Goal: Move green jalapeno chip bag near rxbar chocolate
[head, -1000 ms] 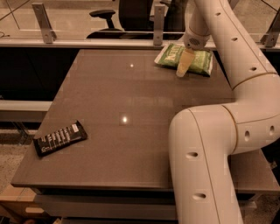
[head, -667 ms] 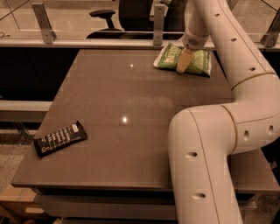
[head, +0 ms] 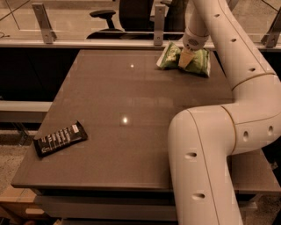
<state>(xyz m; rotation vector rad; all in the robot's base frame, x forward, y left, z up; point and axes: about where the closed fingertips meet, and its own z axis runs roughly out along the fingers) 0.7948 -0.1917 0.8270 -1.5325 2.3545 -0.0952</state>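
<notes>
The rxbar chocolate (head: 59,139), a black wrapped bar with white print, lies at the near left corner of the brown surface (head: 109,92), well apart from the green jalapeno chip bag (head: 200,62) at the far right edge. The robot's white arm (head: 206,145) rises at near right and bends back, its hand (head: 185,59) down at the bag's middle; it is closing on the bag. An office chair (head: 131,11) stands beyond.

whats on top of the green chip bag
The hand sits over the middle of the green jalapeno chip bag, far across the table; the bag's centre beneath is hidden.
</notes>
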